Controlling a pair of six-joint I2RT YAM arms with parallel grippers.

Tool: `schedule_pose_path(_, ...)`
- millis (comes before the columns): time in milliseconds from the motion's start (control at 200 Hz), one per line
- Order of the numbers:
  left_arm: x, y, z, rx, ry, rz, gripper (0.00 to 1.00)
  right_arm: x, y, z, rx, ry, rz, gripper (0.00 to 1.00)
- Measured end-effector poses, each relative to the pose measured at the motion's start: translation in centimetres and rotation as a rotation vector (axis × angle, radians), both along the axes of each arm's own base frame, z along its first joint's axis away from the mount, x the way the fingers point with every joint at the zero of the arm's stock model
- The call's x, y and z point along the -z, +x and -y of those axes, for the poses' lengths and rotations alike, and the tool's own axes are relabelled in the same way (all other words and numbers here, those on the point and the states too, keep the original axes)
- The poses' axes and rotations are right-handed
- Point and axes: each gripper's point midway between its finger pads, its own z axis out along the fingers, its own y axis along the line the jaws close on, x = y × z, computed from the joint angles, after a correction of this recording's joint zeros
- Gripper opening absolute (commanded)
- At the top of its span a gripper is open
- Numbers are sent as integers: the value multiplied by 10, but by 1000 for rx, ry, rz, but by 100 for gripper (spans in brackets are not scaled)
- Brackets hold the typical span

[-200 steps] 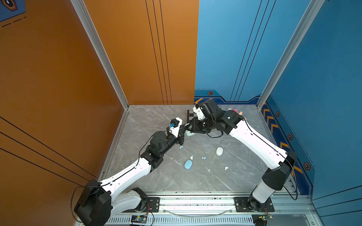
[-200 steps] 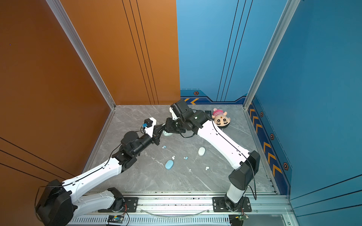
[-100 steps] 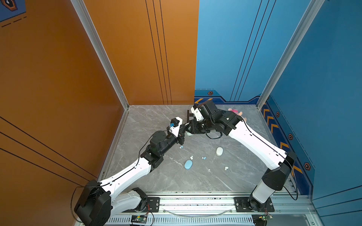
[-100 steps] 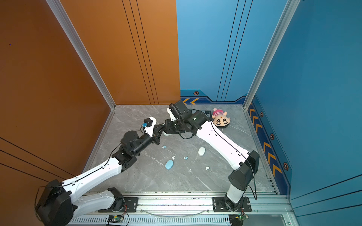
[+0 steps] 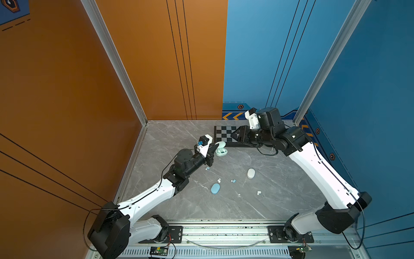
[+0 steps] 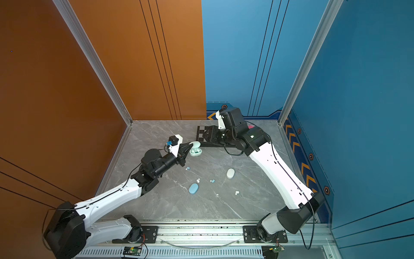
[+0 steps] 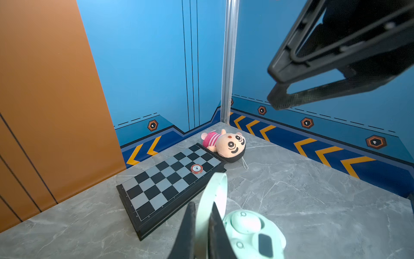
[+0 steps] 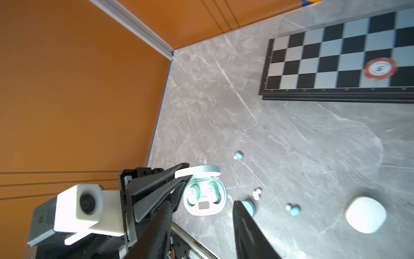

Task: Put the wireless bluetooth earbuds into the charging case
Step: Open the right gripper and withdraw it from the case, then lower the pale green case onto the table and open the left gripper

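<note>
Left wrist view: who holds the mint case (image 7: 251, 231)?
— The left gripper (image 7: 202, 205), pinching its lid; the right gripper (image 8: 201, 203) hangs parted, empty. Loose earbuds (image 5: 233, 180) lie scattered around blue case (image 5: 215, 188) and white case (image 5: 251, 173), chessboard (image 5: 226, 132) behind.

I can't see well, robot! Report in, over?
Left gripper shut on mint case lid. Right gripper open, empty. Loose buds lie on table. Nothing blocking.

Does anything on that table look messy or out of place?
Yes. Tiny earbuds lie scattered loose across the grey table; the mint case stands open, its lid pinched by the left gripper. A plush doll lies flat beside a checkerboard with one poker chip, unrelated to earbuds.
</note>
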Motion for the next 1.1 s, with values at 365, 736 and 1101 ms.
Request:
schedule_pose_path(365, 81, 11, 57, 77, 116, -62, 0, 128, 13, 94, 413, -110, -319, 49)
schedule_pose_path(736, 171, 44, 74, -119, 68, -106, 0, 187, 40, 98, 507, -178, -429, 49)
schedule_pose_path(1101, 199, 52, 64, -284, 0, -115, 0, 211, 61, 86, 494, -189, -468, 50)
